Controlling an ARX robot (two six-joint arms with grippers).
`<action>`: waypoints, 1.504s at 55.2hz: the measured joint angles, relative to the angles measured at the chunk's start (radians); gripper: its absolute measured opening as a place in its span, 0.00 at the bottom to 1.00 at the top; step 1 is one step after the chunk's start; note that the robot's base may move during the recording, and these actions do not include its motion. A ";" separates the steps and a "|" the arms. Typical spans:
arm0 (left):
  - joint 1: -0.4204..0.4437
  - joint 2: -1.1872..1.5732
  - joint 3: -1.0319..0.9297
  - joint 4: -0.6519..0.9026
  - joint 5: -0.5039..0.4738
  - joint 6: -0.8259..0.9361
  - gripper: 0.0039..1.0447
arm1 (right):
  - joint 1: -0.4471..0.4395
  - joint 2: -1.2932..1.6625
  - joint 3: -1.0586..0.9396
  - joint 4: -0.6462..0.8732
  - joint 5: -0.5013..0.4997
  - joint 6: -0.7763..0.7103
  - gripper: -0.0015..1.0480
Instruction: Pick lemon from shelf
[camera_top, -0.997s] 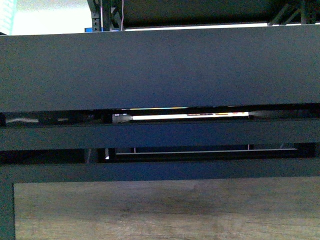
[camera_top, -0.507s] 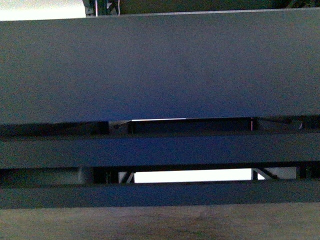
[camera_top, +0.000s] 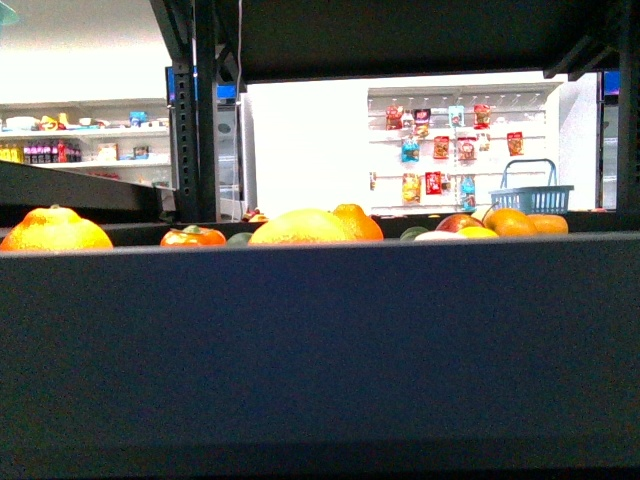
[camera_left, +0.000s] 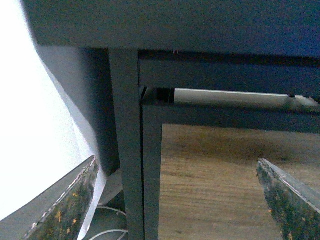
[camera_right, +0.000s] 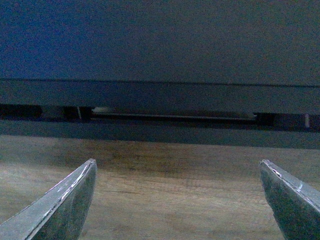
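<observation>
Lemon (camera_top: 478, 232) well above right gripper (camera_right: 177, 162)

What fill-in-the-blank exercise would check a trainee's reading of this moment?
The left gripper and right gripper hold nothing; both are ____.
Between the right gripper's fingers shows the shelf's brown ____-grain panel.
In the front view, the basket beyond the shelf is ____ in colour.
Missing words: open; wood; blue.
</observation>
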 joint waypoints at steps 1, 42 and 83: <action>0.000 0.000 0.000 0.000 0.000 -0.001 0.93 | 0.000 0.000 0.000 0.000 -0.001 0.000 0.93; 0.000 0.000 0.000 0.000 0.000 0.000 0.93 | 0.000 0.000 0.000 0.000 0.000 0.000 0.93; 0.000 0.000 0.000 0.000 0.000 0.000 0.93 | 0.000 0.000 0.000 0.000 0.000 0.000 0.93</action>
